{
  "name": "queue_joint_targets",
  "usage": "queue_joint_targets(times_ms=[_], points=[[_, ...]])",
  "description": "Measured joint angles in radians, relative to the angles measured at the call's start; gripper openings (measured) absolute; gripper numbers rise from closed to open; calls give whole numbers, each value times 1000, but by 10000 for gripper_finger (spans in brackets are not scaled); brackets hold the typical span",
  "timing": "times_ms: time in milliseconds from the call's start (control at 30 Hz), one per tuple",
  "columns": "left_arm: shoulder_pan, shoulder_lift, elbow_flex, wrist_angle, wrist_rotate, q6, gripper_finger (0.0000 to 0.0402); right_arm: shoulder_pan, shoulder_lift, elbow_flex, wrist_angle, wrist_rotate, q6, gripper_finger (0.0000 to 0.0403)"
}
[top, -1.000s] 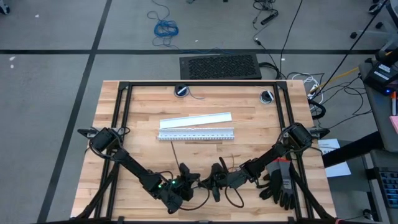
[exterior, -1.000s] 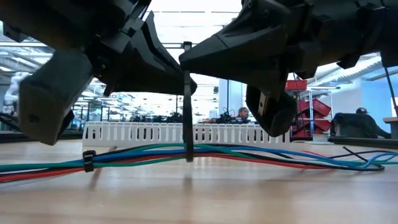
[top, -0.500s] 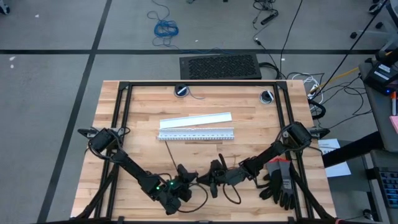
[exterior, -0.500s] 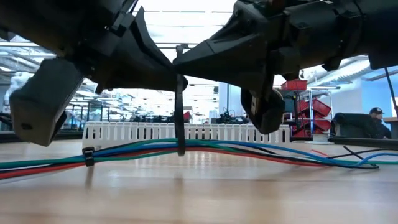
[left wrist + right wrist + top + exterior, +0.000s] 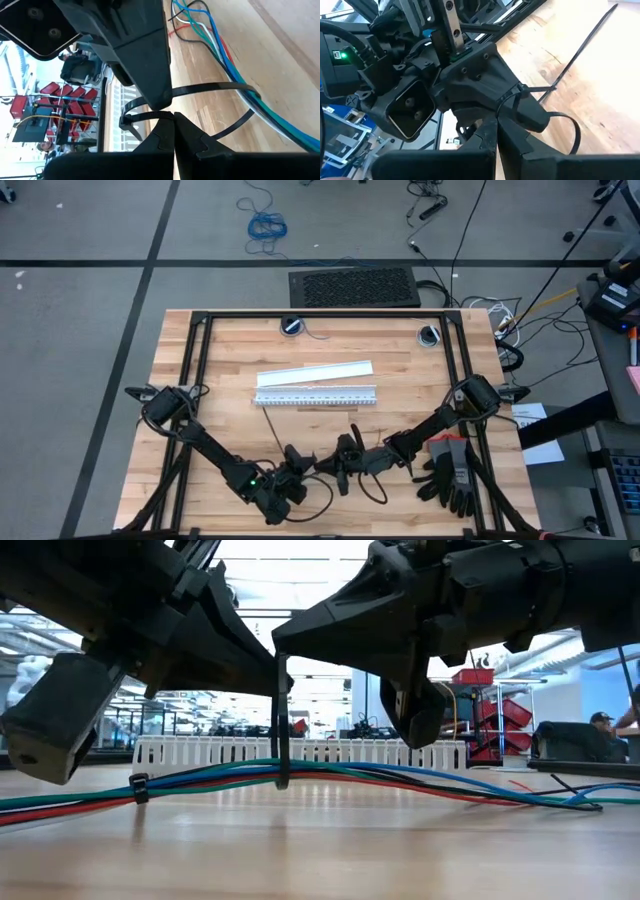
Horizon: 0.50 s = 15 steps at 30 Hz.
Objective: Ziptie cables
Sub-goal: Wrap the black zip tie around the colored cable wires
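Ziptie (image 5: 281, 720) shifted leftward along cables (image 5: 400, 780), pinched between clamped left end effector (image 5: 262, 662), right end effector (image 5: 292, 640)

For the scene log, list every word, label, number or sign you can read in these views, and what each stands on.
No readable text in any view.
The white slotted strip shows only fine marks along its edge, too small to read.
The white paper beside the table's right edge: any print is too small to read.
The grippers and the cables carry no visible lettering.
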Motion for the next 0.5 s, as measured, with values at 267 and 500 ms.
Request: queue_joint_targets(times_ms=[267, 500], points=[[-2, 0, 0, 1, -87, 79, 0, 0, 0, 0, -43, -69, 46, 0], [-2, 0, 0, 3, -174, 301, 0, -5, 0, 0, -35, -69, 42, 0]])
